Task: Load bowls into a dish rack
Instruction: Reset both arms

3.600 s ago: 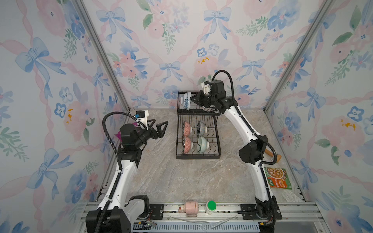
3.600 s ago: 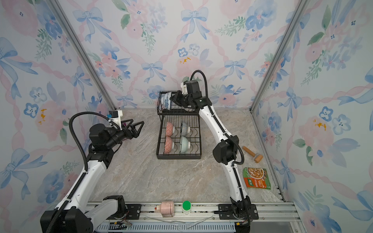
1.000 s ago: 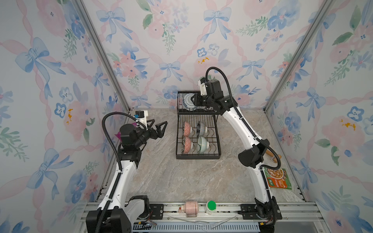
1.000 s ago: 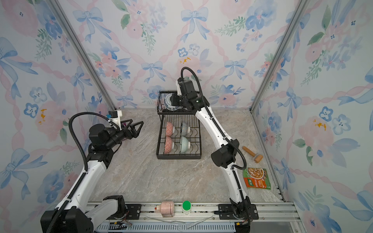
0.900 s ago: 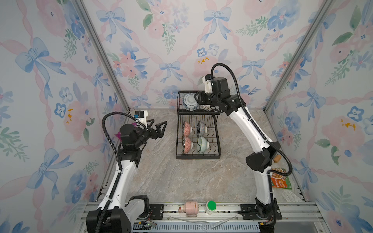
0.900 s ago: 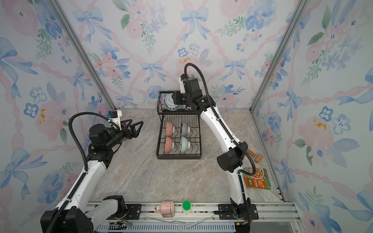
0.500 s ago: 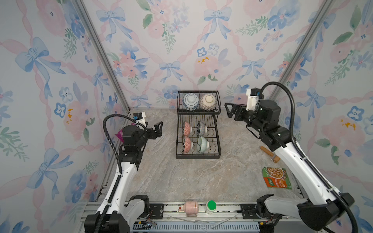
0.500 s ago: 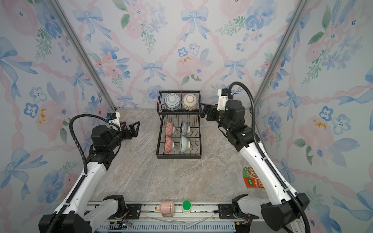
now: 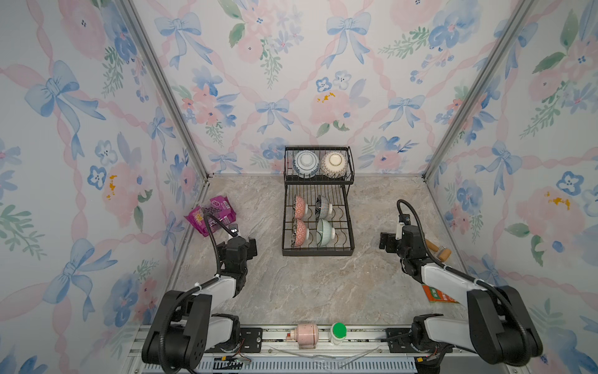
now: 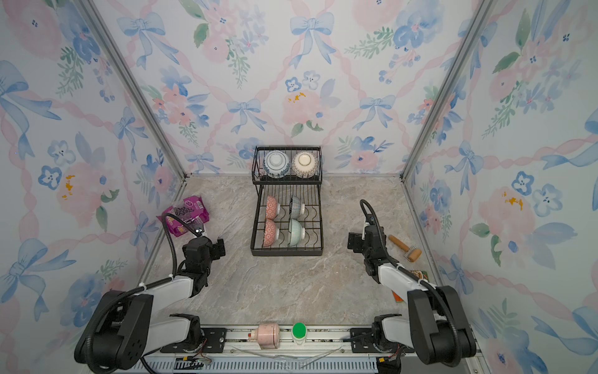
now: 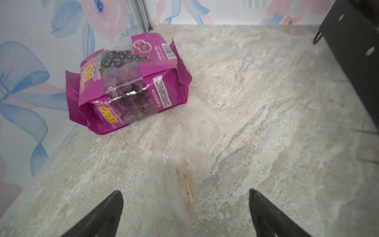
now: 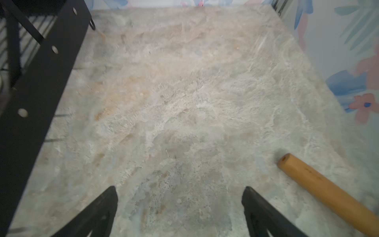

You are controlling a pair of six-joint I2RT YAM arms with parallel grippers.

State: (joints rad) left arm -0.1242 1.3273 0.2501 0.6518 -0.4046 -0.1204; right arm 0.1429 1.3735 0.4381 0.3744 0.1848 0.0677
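Note:
The black dish rack (image 9: 317, 253) (image 10: 287, 253) stands at the back middle of the table. Two bowls sit upside down in its upper basket: a blue-patterned one (image 9: 305, 163) (image 10: 276, 163) and a cream one (image 9: 334, 164) (image 10: 304, 164). In the lower tier two pink-sided bowls (image 9: 300, 207) (image 9: 301, 232) stand on edge beside a dark lattice bowl (image 9: 324, 207) and a mint green bowl (image 9: 325, 232). My left gripper (image 9: 250, 247) (image 11: 185, 191) hangs open and empty left of the rack. On the rack's right, my right gripper (image 9: 386, 241) (image 12: 179, 187) is also open and empty.
A purple snack bag (image 9: 212, 215) (image 11: 127, 88) lies by the left wall. A wooden roller (image 9: 437, 251) (image 12: 320, 184) and an orange packet (image 9: 437, 294) lie near the right wall. A pink bottle (image 9: 305, 335) and a green-capped one (image 9: 338, 332) rest on the front rail.
My right gripper opened and let go of the blue-patterned bowl in the upper basket. That arm drew back and down to the right of the rack. The left arm also folded low.

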